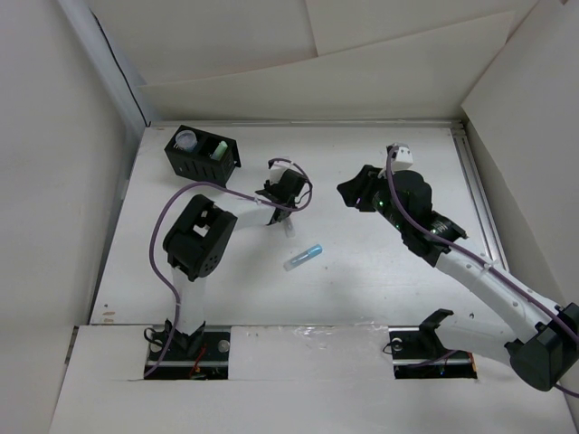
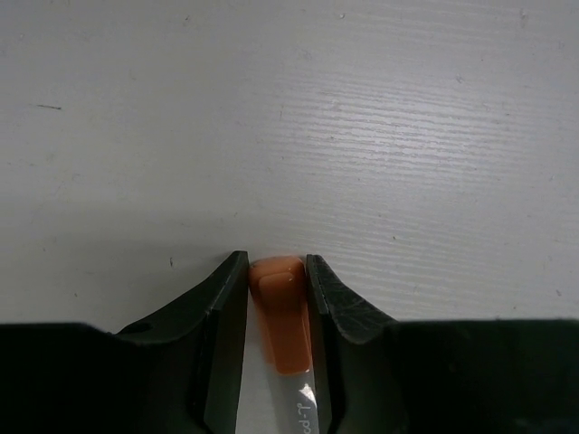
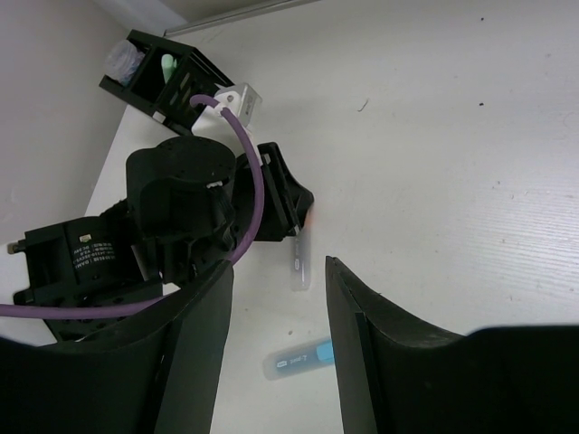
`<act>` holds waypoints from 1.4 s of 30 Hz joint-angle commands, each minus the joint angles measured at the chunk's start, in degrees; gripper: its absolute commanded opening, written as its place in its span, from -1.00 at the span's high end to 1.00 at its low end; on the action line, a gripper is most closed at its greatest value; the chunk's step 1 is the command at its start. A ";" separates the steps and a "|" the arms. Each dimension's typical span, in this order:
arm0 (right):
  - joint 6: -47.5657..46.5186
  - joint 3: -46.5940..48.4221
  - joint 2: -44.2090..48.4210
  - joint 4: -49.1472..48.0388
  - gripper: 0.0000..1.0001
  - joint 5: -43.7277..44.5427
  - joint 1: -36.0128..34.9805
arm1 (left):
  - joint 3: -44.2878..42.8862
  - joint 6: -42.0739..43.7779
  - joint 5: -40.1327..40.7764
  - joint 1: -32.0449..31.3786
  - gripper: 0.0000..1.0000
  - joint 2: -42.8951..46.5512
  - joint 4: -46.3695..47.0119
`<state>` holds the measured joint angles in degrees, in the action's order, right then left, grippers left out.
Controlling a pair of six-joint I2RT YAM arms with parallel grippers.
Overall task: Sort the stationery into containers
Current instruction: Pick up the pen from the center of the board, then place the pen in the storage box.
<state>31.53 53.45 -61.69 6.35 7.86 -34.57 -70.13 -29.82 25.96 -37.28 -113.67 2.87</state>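
The black mesh organiser [image 1: 201, 154] stands at the far left and holds a pale roll [image 1: 185, 139] and the green highlighter [image 1: 218, 149]. My left gripper [image 1: 282, 194] is down at the table, shut on the orange highlighter [image 2: 282, 316] at its cap. The pen's clear body sticks out behind the jaws [image 1: 289, 226]. The blue highlighter [image 1: 303, 257] lies loose on the table just nearer than that. My right gripper [image 1: 353, 192] is open and empty, hovering right of the left gripper. The yellow highlighter and the second roll do not show.
White walls close in the table on the left, far and right sides. A metal rail [image 1: 479, 199] runs along the right edge. In the right wrist view the organiser [image 3: 163, 81] is at the upper left, with the left arm [image 3: 181, 208] in front of it.
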 commanded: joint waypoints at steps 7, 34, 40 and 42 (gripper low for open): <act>-0.24 0.07 1.13 -2.75 -0.03 0.40 -0.15 | 0.69 0.03 -0.38 -0.08 0.91 4.94 0.64; -0.24 0.07 1.75 -3.27 -0.03 -0.12 -0.15 | -18.02 6.17 0.14 26.38 0.91 13.82 4.06; -0.24 0.07 1.22 -3.27 -0.03 -0.65 -0.15 | -24.70 12.14 5.41 26.38 0.88 8.04 4.60; -0.24 0.07 1.22 -3.27 -0.03 -0.65 -0.15 | -27.25 13.38 6.65 26.38 0.88 6.62 4.60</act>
<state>31.53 53.45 -61.28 5.96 7.66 -34.57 -93.34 -20.80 28.47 -10.85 -105.80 6.15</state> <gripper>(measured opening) 0.513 0.243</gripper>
